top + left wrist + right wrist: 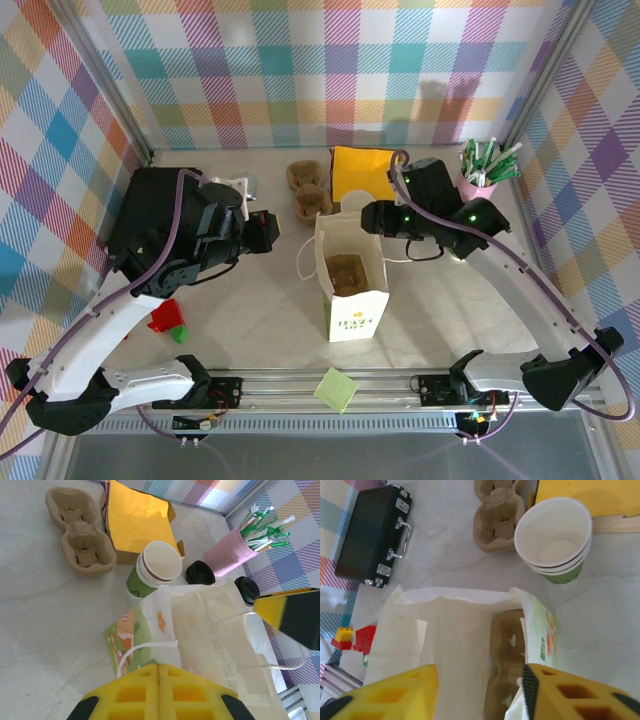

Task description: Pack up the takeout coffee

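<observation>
Hovering right claw point(480, 680): my jaws stood apart over the open bag point(445, 625), gripping nothing.
Left claw point(159, 669): my fingers were pressed together, empty, just left of the bag.
Bag: stood upright mid-table; a brown carrier point(507, 645) lay inside.
Coffee: I saw only the cup stack point(554, 540), which stood just beside the bag, by the yellow box point(590, 500).

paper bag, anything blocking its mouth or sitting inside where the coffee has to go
The paper bag has its mouth open. The right gripper hangs above it with jaws open, and a cardboard cup carrier lies on the bottom inside.
</observation>
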### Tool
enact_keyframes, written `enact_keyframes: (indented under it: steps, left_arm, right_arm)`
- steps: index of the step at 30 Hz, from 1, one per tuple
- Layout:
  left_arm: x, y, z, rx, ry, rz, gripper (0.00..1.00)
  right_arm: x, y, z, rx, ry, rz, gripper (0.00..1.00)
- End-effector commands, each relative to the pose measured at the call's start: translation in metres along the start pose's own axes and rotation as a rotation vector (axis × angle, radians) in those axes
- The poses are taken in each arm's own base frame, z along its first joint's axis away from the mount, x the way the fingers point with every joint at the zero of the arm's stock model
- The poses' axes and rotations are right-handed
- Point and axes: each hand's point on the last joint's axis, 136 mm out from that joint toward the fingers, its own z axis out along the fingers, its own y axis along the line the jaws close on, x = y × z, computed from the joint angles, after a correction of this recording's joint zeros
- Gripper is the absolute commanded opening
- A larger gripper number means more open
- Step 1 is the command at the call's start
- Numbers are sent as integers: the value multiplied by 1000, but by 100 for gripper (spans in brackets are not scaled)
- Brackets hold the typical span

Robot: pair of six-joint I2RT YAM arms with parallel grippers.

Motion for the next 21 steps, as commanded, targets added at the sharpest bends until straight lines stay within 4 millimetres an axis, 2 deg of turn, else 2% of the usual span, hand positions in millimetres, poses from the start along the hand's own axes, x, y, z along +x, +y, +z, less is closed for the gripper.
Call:
enact_keyframes:
  steps: [1, 6, 11, 13, 16, 21]
  left_arm:
    - [4, 11, 2, -46, 18, -1, 0]
    - [9, 11, 6, -49, 38, 8, 10]
    - [14, 9, 12, -35, 61, 14, 32]
    - [17, 9, 15, -31, 71, 19, 39]
    - [20, 9, 19, -31, 83, 25, 44]
    - [23, 9, 23, -29, 92, 38, 47]
  right_arm:
    - [-4, -19, -30, 120, -9, 8, 55]
    - [-15, -49, -60, 254, -70, 14, 59]
    - [-21, -107, -83, 429, -160, 82, 68]
    - [-22, -131, -87, 485, -194, 88, 76]
    - [-22, -165, -90, 560, -226, 151, 81]
    - [-18, -215, -77, 615, -192, 272, 83]
